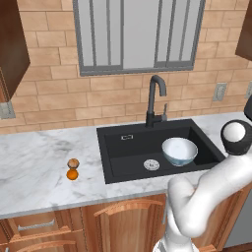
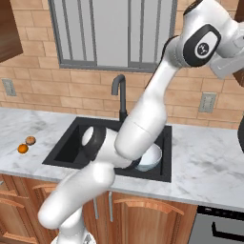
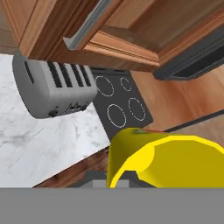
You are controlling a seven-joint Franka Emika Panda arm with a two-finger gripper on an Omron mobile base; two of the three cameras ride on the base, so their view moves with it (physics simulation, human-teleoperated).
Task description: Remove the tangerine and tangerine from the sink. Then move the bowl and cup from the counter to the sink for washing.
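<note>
Pincer [image 3: 114,181] closed on the cup [image 3: 166,159]: glossy yellow, rounded wall, its open mouth turned toward the camera, a thin red-orange mark at the top edge. The fingertips are mostly hidden behind the cup, so the exact contact is hard to read.

Beyond the cup, lower down: a brushed-metal toaster [image 3: 54,89] with four slots, standing on the white, grey-veined marble worktop [image 3: 39,144]. Beside it a black stove top [image 3: 120,107] with ring outlines. Wooden cabinets [image 3: 127,30] lie further off.

Well away from the pincer, the black rectangular sink [image 1: 155,150] holds the bowl [image 1: 179,151], wide, round, white with a bluish tint, next to the silver drain disc [image 1: 151,164]. Curved dark faucet [image 1: 155,101] behind the basin.

Farthest out, the two tangerines [image 1: 73,169] sit touching on the worktop beyond the sink, one bright orange, one duller tan.
</note>
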